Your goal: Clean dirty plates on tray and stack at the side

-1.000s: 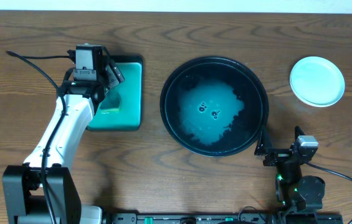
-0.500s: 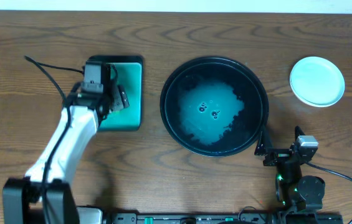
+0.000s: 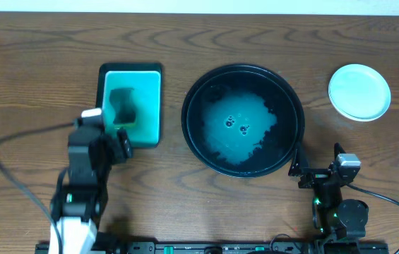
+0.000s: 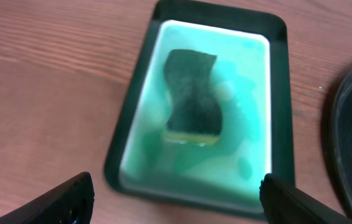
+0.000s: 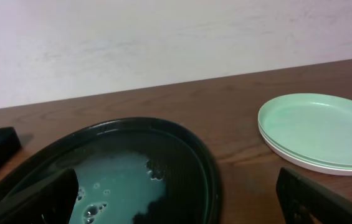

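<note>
The black tray [image 3: 187, 106] sits mid-table holding only a pool of teal liquid; its rim [image 5: 208, 168] also fills the lower left of the right wrist view. Pale-mint plates [image 3: 359, 92] lie stacked on the wood to its right, and the plates [image 5: 322, 130] look clean from close up. My left gripper [image 3: 107, 141] hovers open just in front of the teal dish, and the left gripper [image 4: 177, 193] has nothing between its fingers. Beside the tray's front right rim, my right gripper [image 3: 299, 169] rests open; the right gripper [image 5: 176, 193] is empty too.
A teal rectangular dish [image 3: 150, 106] with a dark sponge [image 3: 121, 106] lying in soapy liquid stands left of the tray. The sponge [image 4: 191, 93] lies in the middle of that dish [image 4: 275, 93]. A cable trails from the left arm over the front left of the table.
My left arm has drawn back from over the teal dish toward the table's front, uncovering the sponge in it. The right arm, the tray and the plates have not moved.
</note>
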{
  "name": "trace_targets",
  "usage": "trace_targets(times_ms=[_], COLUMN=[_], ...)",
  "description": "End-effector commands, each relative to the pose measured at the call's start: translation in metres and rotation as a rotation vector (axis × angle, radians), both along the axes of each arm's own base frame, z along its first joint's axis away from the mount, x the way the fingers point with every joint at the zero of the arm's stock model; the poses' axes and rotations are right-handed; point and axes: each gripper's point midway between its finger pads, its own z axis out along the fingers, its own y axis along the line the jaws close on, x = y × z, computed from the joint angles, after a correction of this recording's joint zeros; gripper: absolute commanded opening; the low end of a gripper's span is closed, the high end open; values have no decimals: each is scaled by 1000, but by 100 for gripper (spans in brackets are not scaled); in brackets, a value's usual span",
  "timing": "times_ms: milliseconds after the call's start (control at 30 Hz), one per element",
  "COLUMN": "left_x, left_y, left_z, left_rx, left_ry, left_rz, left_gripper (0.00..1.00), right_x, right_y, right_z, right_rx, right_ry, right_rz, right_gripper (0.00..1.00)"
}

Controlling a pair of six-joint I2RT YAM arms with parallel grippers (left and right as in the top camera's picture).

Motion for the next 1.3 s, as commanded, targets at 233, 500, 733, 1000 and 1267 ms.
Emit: trace_targets(times_ms=[233, 500, 733, 1000, 1267], left_x=[-30, -33, -35, -38, -38], left_y=[-5, -7, -3, -3, -4], left_z=[-17, -23, -24, -10, -4], left_rx=[3, -4, -1, 56, 56], left_ry=[-154, -299, -402, -476, -502], left_rz=[-57, -65, -51, -81, -88], left_gripper=[86, 86, 86, 86, 86], right_x=[0, 0, 0, 0, 0], right_y=[2, 2, 2, 2, 2], right_z=[0, 0, 0, 0, 0], right_rx=[-15, -15, -15, -15, -15], right_ry=[-1, -1, -1, -1, -1], right_rz=[5, 5, 5, 5, 5], right_gripper=[99, 99, 99, 99, 99])
